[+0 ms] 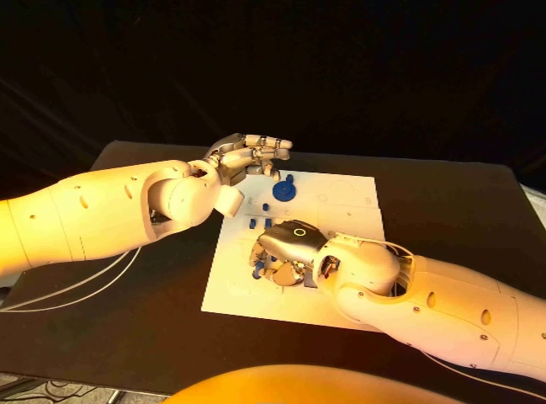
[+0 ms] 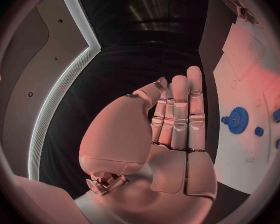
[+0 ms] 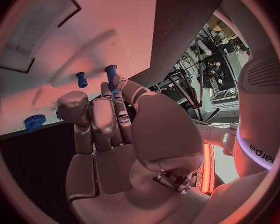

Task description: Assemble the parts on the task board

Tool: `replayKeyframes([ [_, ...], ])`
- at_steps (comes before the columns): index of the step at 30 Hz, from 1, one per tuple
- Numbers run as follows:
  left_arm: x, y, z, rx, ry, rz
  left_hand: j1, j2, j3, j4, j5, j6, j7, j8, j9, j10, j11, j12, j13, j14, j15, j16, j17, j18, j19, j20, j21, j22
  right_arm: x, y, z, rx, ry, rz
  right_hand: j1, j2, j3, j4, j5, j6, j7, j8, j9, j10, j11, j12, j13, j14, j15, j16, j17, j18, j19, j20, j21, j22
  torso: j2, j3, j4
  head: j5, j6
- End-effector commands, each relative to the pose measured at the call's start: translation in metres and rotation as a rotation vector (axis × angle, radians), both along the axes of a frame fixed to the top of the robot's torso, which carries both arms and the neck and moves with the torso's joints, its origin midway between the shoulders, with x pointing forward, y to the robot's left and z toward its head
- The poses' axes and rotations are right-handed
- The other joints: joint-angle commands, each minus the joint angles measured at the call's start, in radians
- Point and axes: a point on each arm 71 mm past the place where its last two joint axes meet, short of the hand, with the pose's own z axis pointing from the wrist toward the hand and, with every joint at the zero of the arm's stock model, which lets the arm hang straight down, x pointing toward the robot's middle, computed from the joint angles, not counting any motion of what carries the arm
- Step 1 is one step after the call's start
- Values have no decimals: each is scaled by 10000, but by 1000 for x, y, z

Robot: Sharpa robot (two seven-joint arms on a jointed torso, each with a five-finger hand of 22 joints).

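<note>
The white task board lies in the middle of the black table. A blue gear stands near its far left edge, with small blue pieces beside it. My right hand hovers palm down over the board's near left part, fingers curled. Its fingertips pinch a blue peg, whose lower end is hidden behind them. Another short blue peg stands on the board beyond. My left hand floats over the board's far left corner, fingers straight and holding nothing.
More small blue parts sit on the board close to the gear. A blue piece lies by my right hand's fingers. Bare black table stretches to the right of the board, and white cables trail along the left.
</note>
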Motion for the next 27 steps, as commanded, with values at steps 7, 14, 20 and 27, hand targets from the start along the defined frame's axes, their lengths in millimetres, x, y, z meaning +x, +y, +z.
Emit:
replayKeyframes([
  [7, 0, -2, 1, -35, -92, -87, -60, 33, -21, -46, 39, -96, -13, 56, -16, -90, -9, 21, -18, -47, 19, 57, -15, 105, -34, 56, 38, 19, 1, 0, -6, -286, 230, -85, -624, -418, -154, 196, 293, -747, 238, -501, -200, -395, -34, -522, -80, 223, 165, -80, -82, -96, -74, 146, -68, -91, -12, -10, 9, 11, 9],
  [14, 0, -1, 1, -26, -88, -75, -60, 33, -21, -46, 39, -96, -13, 56, -16, -90, -9, 21, -18, -47, 19, 57, -15, 105, -34, 56, 38, 19, 1, 1, -6, -165, 273, -90, -806, -684, -411, 269, 376, -1464, 327, -620, -342, -1047, 126, -831, -75, 169, 286, -174, -225, -56, -172, 273, -193, -293, -3, 3, -7, 18, 35],
  [20, 0, -1, 1, -27, -83, -83, -60, 33, -21, -46, 39, -96, -13, 56, -16, -90, -9, 21, -18, -47, 19, 57, -15, 105, -34, 56, 38, 19, 3, -2, -2, 399, 124, -301, -839, -756, -931, 348, 368, -1772, 371, -598, -330, -1641, 193, -916, -55, 85, 346, -378, -499, 1, -310, 350, -406, -610, 5, 5, -5, 15, 45],
  [27, 1, 2, 1, 3, -89, -4, -54, 34, -18, -58, 38, -99, -11, 64, -17, -92, -9, 28, -21, -54, 17, 60, -18, 107, -38, 56, 39, 22, 4, -15, 6, 1352, -18, -786, -849, -758, -1394, 444, 424, -2001, 491, -593, -327, -1913, 284, -827, -43, 34, 414, -523, -697, 48, -424, 399, -601, -911, -4, 15, -7, -10, 93],
])
